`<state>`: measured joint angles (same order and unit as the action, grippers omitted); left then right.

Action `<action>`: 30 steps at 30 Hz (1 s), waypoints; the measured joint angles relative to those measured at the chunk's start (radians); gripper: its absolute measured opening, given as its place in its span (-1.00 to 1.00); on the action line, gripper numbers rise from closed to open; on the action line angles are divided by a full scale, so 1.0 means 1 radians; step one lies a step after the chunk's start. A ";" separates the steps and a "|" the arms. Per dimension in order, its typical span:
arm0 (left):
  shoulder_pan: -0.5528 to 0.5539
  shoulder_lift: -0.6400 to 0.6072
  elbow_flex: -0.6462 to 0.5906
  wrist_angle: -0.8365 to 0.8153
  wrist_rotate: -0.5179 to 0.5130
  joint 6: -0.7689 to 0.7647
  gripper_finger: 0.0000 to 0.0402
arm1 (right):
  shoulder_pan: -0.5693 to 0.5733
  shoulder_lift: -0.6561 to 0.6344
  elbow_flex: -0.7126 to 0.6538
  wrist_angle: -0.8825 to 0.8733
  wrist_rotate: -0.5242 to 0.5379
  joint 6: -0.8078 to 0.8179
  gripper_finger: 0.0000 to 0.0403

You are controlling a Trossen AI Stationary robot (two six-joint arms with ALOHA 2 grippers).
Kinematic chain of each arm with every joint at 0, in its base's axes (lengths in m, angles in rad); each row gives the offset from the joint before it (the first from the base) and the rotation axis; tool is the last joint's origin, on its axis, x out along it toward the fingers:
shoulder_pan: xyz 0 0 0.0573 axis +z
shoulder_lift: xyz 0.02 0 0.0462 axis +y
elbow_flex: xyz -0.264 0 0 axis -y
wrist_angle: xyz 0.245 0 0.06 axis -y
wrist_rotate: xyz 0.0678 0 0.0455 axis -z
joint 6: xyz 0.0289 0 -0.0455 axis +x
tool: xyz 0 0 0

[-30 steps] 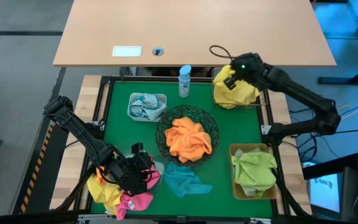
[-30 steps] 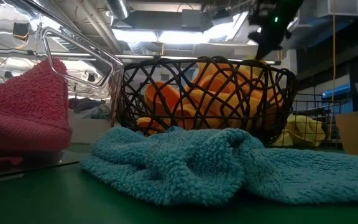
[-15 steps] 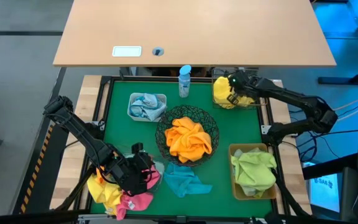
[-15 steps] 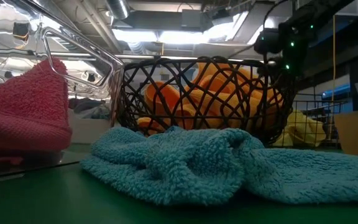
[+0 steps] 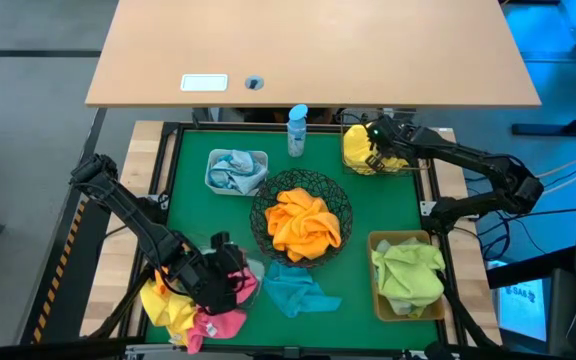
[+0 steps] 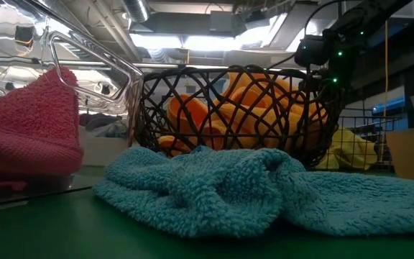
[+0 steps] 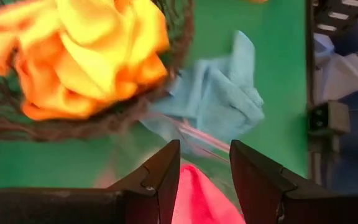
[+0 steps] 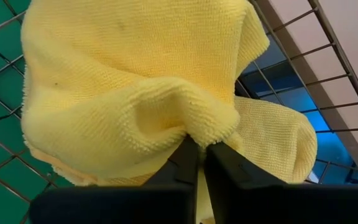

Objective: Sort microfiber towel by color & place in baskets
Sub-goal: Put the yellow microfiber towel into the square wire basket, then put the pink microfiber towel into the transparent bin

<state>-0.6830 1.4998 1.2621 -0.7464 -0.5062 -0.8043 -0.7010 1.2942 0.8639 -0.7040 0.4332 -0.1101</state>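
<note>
Right gripper (image 5: 373,150) has lowered the yellow towel (image 5: 360,150) into the square wire basket (image 5: 420,168)

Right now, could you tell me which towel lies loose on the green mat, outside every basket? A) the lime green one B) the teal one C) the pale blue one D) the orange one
B: the teal towel lies flat on the green mat just in front of the round black wire-mesh bowl, inside no container.
</note>
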 joint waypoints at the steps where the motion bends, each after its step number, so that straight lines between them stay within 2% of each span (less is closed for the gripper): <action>1: 0.000 0.000 0.000 0.000 0.027 -0.013 -0.33 | 0.000 0.000 0.000 0.000 0.000 0.000 -0.86; 4: 0.000 0.000 0.000 0.000 0.168 -0.064 -0.33 | 0.000 0.000 0.000 -0.003 0.000 0.000 -0.71; 7: -0.007 0.000 0.000 0.000 0.326 -0.184 -0.33 | 0.000 0.000 0.000 -0.008 0.000 0.000 -0.48; 11: -0.047 0.000 0.000 0.000 0.420 -0.359 -0.33 | 0.000 0.000 0.000 -0.011 0.000 0.000 -0.15; 15: -0.112 0.000 0.000 0.000 0.420 -0.510 -0.33 | 0.000 0.000 0.000 -0.032 0.000 0.000 0.07; 19: -0.179 0.017 0.000 -0.001 0.375 -0.612 -0.33 | 0.000 0.000 0.000 -0.078 0.000 0.000 0.18; 22: -0.226 0.054 0.000 -0.001 0.336 -0.635 -0.33 | 0.000 -0.001 0.001 -0.115 0.001 0.000 0.22; 30: -0.293 0.144 0.000 -0.001 0.367 -0.681 -0.33 | 0.000 -0.001 0.002 -0.162 0.007 -0.001 0.20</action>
<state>-0.9759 1.6438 1.2621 -0.7471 -0.1394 -1.4852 -0.7006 1.2934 0.8661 -0.8656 0.4402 -0.1108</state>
